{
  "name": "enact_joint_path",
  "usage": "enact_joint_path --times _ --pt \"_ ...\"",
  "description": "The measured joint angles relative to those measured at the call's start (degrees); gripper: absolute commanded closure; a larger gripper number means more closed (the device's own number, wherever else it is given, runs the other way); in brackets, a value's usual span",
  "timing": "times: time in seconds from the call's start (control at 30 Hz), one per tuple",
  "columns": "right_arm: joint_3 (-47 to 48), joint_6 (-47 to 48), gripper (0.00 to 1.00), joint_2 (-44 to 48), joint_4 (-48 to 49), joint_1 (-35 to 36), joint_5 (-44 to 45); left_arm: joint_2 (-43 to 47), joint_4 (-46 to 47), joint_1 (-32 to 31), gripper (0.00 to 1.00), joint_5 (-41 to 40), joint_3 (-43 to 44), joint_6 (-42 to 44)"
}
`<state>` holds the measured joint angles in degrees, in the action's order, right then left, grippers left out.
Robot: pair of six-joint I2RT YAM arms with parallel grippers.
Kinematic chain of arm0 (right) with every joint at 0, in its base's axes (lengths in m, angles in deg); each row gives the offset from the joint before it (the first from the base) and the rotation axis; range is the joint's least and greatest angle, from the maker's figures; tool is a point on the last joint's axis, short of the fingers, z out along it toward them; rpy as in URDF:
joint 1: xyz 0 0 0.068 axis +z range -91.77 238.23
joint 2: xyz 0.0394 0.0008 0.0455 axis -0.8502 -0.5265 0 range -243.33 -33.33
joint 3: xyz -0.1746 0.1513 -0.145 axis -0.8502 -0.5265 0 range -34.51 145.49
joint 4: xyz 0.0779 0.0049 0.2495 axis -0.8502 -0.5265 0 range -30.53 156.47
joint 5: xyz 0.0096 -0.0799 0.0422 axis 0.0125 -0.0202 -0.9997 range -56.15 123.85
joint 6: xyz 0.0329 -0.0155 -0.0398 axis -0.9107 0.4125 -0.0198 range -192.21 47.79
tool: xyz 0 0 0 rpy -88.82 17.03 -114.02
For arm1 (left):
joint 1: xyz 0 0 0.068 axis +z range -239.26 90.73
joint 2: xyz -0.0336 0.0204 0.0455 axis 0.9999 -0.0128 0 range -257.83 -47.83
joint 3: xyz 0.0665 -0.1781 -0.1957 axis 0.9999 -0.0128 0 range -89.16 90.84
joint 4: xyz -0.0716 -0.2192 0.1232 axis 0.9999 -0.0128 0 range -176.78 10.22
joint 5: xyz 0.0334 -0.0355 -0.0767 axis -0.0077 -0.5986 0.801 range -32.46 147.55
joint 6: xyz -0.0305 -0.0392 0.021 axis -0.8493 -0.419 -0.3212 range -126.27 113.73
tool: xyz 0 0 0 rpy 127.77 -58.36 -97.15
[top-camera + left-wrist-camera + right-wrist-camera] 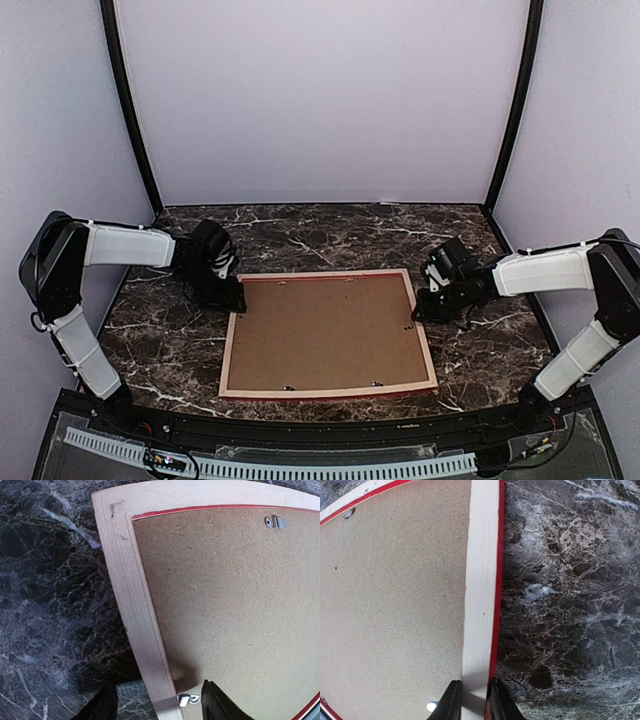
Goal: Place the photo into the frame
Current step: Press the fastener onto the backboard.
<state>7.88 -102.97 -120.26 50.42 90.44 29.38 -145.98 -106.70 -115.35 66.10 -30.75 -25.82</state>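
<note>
The frame [330, 388] lies face down mid-table, pale wood back up, with a red edge showing. The brown backing board [325, 335] fills it. The photo is hidden. My left gripper [232, 295] is at the frame's far-left corner. In the left wrist view it [159, 700] is open, one finger on each side of the left rail [135, 615], next to a metal clip [187, 699]. My right gripper [418, 312] is at the right rail. In the right wrist view it [472, 692] is slightly open around that rail [481, 580].
The dark marble table [480, 350] surrounds the frame. Small metal clips [275, 523] sit along the inner edge of the backing board [230, 595]. White walls with black corner posts [130, 110] enclose the back and sides.
</note>
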Motion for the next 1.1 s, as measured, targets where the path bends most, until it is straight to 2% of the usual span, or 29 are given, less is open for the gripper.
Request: enact_joint_path --times 0.23,0.47,0.87,1.1 --pt "-0.1 0.0 0.76 0.4 -0.5 0.0 -0.2 2.1 0.3 0.0 0.36 3.2 -1.2 -0.7" --pt "-0.1 -0.3 0.63 0.4 -0.9 0.0 -0.6 5.6 1.1 0.0 0.49 5.8 -7.3 -1.8" --pt "0.2 -0.4 0.56 0.4 -1.1 0.0 -1.4 7.2 2.9 0.0 0.64 7.4 -10.6 -2.8" --pt "0.7 -0.4 0.53 0.4 -1.1 0.0 -2.3 7.2 4.2 0.0 0.67 7.8 -11.2 -4.0"
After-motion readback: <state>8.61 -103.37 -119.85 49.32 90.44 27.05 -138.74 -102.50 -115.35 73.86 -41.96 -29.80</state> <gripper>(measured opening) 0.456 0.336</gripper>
